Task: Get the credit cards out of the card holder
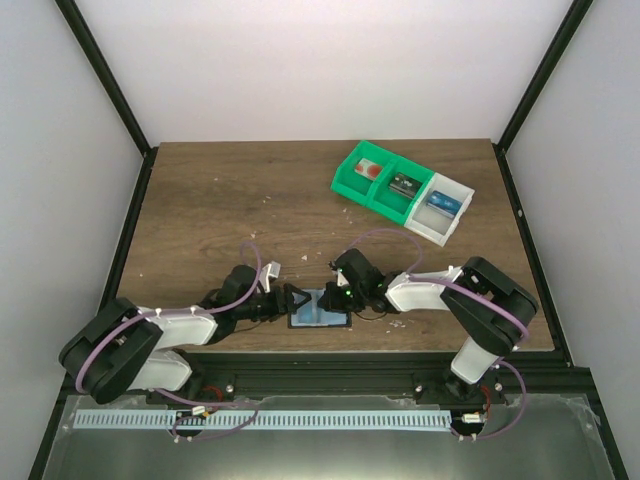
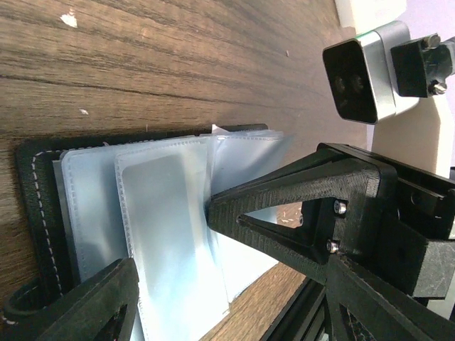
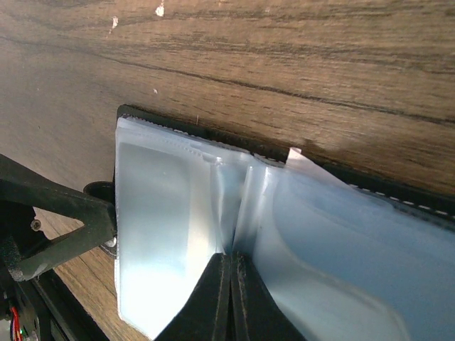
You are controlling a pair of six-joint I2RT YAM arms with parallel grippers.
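The card holder (image 1: 318,310) lies open on the table near the front edge, black-edged with pale blue-grey clear sleeves (image 2: 163,213). My left gripper (image 2: 170,238) is open, its two fingers straddling the sleeves at the holder's left end (image 1: 295,303). My right gripper (image 3: 230,259) is shut, its tips pressed into the crease between the fanned sleeves (image 3: 170,206), and it comes in from the right (image 1: 332,298). I see no card in the sleeves. Three cards lie in the bins: a red one (image 1: 368,170), a dark one (image 1: 403,184) and a blue one (image 1: 440,203).
Green bins (image 1: 378,180) joined to a white bin (image 1: 440,210) stand at the back right. The table's front edge and a black rail (image 1: 380,365) run just in front of the holder. The right wrist camera (image 2: 359,78) hangs close over the holder.
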